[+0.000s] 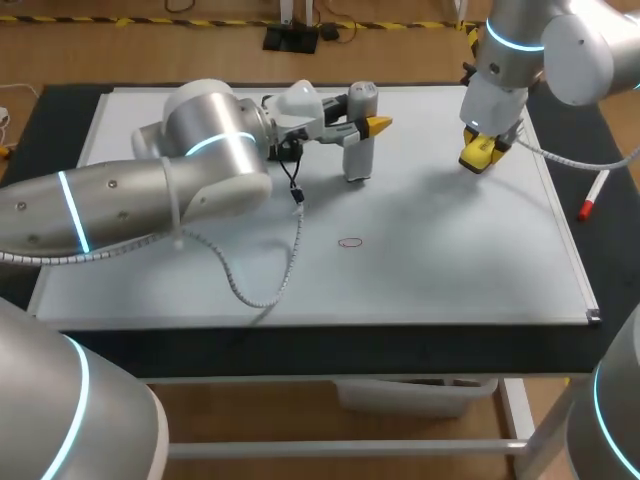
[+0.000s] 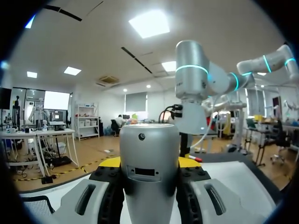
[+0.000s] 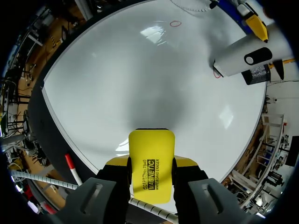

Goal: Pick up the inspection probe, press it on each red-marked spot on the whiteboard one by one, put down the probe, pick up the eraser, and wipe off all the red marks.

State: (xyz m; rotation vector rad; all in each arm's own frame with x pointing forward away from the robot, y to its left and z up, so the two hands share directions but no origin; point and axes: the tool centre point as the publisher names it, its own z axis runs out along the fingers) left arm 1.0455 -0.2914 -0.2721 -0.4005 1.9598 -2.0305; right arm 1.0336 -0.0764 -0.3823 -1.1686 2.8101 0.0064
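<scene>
Whiteboard (image 1: 450, 270) bears two red rings (image 1: 349, 242); left gripper (image 1: 364, 125) holds probe (image 1: 358, 162), right gripper (image 1: 483, 150) eraser (image 3: 150, 158).

Bright overhead light, perhaps faint glare

Black print on eraser (image 3: 151, 161), probably product label.

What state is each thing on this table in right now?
Grey cylindrical inspection probe: upright, gripped by left end effector.
Yellow rectangular eraser: gripped by right end effector.
Small red oval marks: unwiped on the white whiteboard.
White marker with red end: lying beside the whiteboard.
</scene>
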